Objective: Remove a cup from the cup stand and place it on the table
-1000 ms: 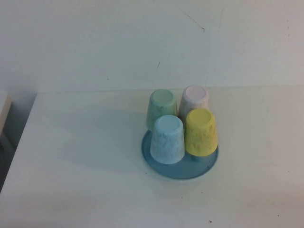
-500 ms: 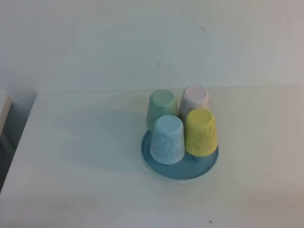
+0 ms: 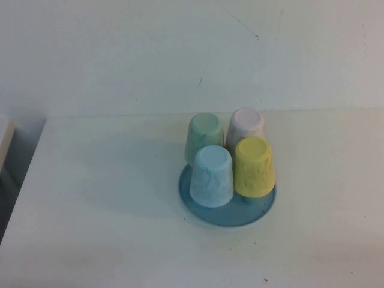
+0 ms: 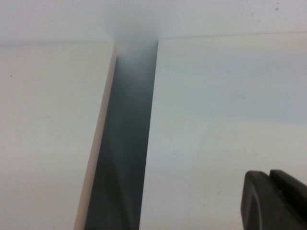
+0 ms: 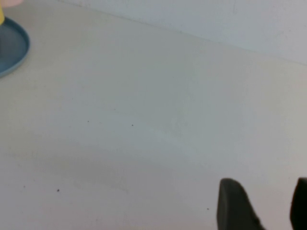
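The pale-yellow cup sits upside down at the front right of the round blue cup stand, a little right of the middle of the white table. The stand's pegs are hidden under the cups. Neither gripper shows in the high view. In the left wrist view my left gripper is shut and empty over the table near its left edge. In the right wrist view my right gripper is open and empty over bare table, well away from the stand's rim.
A light-blue cup, a green cup and a pink cup also sit upside down on the stand. A dark gap separates the table from a second white surface on the left. A white wall stands behind.
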{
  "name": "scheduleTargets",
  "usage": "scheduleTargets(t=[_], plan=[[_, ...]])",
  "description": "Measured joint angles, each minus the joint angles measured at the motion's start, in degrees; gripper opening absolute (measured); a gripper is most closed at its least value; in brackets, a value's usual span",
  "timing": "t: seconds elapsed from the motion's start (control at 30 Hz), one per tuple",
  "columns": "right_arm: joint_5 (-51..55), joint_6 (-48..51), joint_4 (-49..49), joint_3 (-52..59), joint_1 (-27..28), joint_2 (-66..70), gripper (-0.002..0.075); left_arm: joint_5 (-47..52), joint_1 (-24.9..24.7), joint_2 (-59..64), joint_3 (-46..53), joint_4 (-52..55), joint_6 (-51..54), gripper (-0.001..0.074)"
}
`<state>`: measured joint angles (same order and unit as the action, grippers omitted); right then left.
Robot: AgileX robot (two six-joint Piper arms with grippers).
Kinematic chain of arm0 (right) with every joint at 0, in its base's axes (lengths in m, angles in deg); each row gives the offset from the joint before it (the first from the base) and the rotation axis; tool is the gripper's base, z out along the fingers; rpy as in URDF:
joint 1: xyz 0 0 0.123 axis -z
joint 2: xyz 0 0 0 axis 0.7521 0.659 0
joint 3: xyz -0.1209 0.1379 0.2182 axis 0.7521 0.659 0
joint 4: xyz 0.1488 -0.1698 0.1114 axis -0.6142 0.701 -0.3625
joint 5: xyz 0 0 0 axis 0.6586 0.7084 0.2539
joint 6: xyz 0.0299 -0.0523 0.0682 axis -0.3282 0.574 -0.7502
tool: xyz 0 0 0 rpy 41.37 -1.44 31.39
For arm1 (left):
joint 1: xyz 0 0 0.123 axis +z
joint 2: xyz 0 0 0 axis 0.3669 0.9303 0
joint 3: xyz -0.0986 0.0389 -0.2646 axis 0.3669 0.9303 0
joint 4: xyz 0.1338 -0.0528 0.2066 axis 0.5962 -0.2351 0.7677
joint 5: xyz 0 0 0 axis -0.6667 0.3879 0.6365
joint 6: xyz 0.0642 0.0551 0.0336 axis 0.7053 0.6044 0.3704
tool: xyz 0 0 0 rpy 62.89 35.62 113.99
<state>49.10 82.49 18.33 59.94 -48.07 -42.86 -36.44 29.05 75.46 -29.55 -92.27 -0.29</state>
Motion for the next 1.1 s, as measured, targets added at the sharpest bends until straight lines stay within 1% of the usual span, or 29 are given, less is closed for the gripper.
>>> scheduleTargets(t=[0.33, 0.4, 0.47, 0.6, 0.7, 0.77, 0.83, 1.03, 1.1], plan=[[-0.1, -1.0, -1.2, 0.0, 0.0, 0.0, 0.0257, 0.0, 0.0, 0.0, 0.0, 0.0, 0.0, -0.0003], [-0.5, -4.3, -5.8, 0.0, 0.0, 0.0, 0.0257, 0.0, 0.0, 0.0, 0.0, 0.0, 0.0, -0.0003], [-1.4, -8.5, -12.6, 0.0, 0.0, 0.0, 0.0257, 0.0, 0.0, 0.0, 0.0, 0.0, 0.0, -0.0003], [-4.4, -10.9, -19.4, 0.0, 0.0, 0.0, 0.0257, 0.0, 0.0, 0.0, 0.0, 0.0, 0.0, -0.0003], [-6.4, -16.6, -34.1, 0.0, 0.0, 0.0, 0.0257, 0.0, 0.0, 0.0, 0.0, 0.0, 0.0, -0.0003], [-6.9, -17.6, -42.2, 0.0, 0.0, 0.0, 0.0257, 0.0, 0.0, 0.0, 0.0, 0.0, 0.0, -0.0003], [-7.6, -15.9, -44.6, 0.0, 0.0, 0.0, 0.0257, 0.0, 0.0, 0.0, 0.0, 0.0, 0.0, -0.0003], [-9.0, -1.0, -45.2, 0.0, 0.0, 0.0, 0.0257, 0.0, 0.0, 0.0, 0.0, 0.0, 0.0, -0.0003], [-9.0, 1.5, -45.2, 0.0, 0.0, 0.0, 0.0257, 0.0, 0.0, 0.0, 0.0, 0.0, 0.0, -0.0003]])
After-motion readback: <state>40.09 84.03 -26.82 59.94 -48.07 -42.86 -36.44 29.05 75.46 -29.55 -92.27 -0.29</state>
